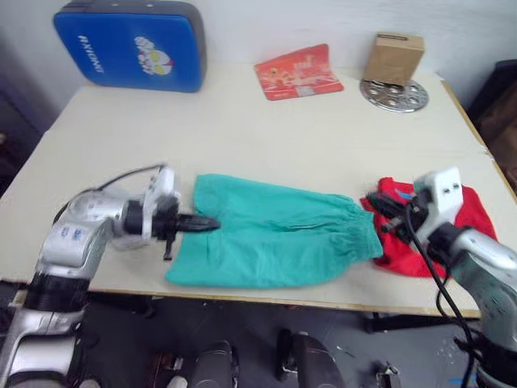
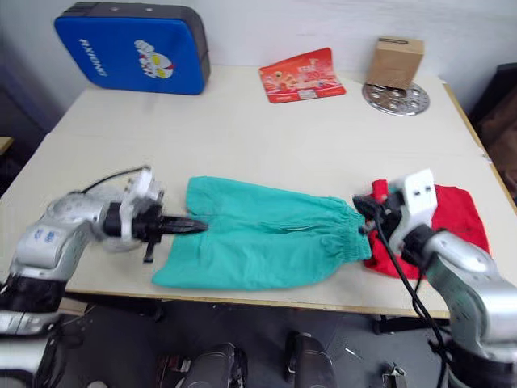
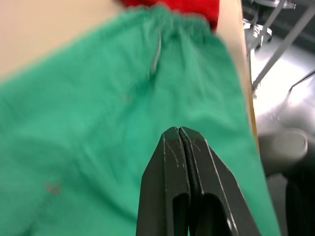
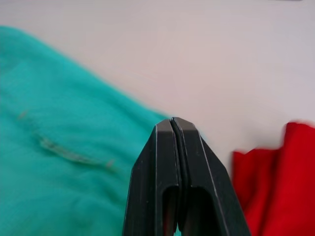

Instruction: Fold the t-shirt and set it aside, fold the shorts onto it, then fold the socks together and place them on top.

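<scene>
The shorts (image 1: 275,234) lie flat between 2 closed, empty pincers: left pincer (image 1: 212,225), right pincer (image 2: 361,212).

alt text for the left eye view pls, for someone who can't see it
Teal-green shorts lie spread flat near the front edge of a pale table, with the left gripper shut at their leg end and the right gripper shut at the waistband beside a folded red t-shirt. Along the far edge sit a blue padded case, a red card and a cardboard box on a metal disc.
</scene>
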`<action>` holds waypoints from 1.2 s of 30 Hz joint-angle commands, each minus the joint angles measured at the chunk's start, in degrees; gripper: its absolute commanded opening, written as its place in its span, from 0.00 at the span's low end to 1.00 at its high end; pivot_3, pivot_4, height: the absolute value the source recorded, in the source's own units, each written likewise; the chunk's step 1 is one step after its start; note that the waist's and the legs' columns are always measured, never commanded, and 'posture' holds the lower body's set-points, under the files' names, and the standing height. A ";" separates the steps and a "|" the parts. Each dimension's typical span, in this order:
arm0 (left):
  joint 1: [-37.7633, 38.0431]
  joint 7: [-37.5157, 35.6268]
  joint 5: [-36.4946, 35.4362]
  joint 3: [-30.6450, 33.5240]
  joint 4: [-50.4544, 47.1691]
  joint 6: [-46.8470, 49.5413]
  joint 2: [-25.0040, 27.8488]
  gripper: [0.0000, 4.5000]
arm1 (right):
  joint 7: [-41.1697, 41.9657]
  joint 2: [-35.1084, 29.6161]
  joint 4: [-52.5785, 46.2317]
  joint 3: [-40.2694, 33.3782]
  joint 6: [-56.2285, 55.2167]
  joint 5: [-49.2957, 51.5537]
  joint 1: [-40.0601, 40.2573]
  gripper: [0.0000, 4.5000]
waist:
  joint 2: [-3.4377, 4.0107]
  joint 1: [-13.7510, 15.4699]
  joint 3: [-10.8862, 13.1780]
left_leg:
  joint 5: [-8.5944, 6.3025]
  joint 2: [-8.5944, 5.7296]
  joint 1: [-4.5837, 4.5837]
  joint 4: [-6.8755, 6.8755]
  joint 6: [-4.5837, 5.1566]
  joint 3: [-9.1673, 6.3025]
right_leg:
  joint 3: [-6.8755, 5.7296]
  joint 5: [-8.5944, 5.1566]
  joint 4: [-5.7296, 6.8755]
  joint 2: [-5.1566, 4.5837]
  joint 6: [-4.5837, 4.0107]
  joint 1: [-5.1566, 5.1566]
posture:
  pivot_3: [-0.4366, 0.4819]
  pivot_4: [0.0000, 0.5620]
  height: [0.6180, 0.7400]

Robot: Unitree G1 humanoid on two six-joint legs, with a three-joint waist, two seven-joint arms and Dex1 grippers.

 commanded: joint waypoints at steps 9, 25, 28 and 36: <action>-9.86 -0.34 17.80 -14.80 26.08 -26.45 -13.80 0.00 | -15.72 11.48 -9.45 -8.25 8.45 24.79 19.25 0.60 | 0.06 -1.81 -0.08 | 0.03 0.09 0.18 -0.21 -0.03 0.30 | 0.16 -0.02 0.04 0.16 -0.05 -0.06 | 0.48 0.27 1.00; -14.44 2.38 25.88 -14.68 46.18 -39.75 -19.56 0.00 | -31.54 19.69 12.59 0.79 -2.41 32.84 7.70 0.99 | -0.05 -1.91 -0.17 | 0.02 0.05 0.20 -0.17 0.04 0.27 | 0.16 -0.03 -0.03 0.03 -0.06 -0.06 | 0.48 0.27 1.00; -14.17 3.75 26.71 -14.58 46.44 -39.71 -19.37 0.00 | -30.98 19.47 14.08 2.99 -4.14 31.76 5.23 0.91 | -0.07 -1.92 -0.19 | 0.02 0.06 0.20 -0.17 0.04 0.27 | 0.16 -0.03 0.00 0.03 -0.06 -0.06 | 0.48 0.27 1.00; -13.27 8.07 28.27 -14.07 47.06 -38.75 -18.99 0.00 | -24.55 12.23 9.30 8.56 -6.30 27.08 0.20 0.31 | -0.06 -1.93 -0.20 | 0.02 0.05 0.19 -0.16 0.07 0.27 | 0.16 -0.02 0.01 0.01 -0.04 -0.06 | 0.48 0.27 1.00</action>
